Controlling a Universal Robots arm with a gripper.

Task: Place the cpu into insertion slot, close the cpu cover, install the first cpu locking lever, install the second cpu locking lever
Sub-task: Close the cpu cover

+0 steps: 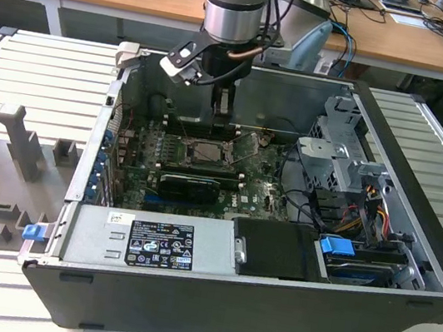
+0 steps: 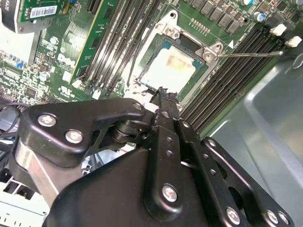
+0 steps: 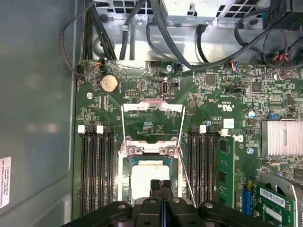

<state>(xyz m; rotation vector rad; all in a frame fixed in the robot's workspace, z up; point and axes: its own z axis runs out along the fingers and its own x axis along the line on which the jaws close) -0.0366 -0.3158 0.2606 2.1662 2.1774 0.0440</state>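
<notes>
Slatted metal table supporting an open computer case. The cpu lies in the insertion slot. The gripper, fingers pressed together and holding nothing, hangs just above it, with memory slots on either side.

In the first wrist view, the tool hides the cpu edge directly beneath it; the picture's edge cuts off the tool's body.

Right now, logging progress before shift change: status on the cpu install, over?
Status: gripper shut, tips over the cpu. The cpu lying in the insertion slot. The cpu cover standing open; locking lever slanting close beside the gripper.
</notes>
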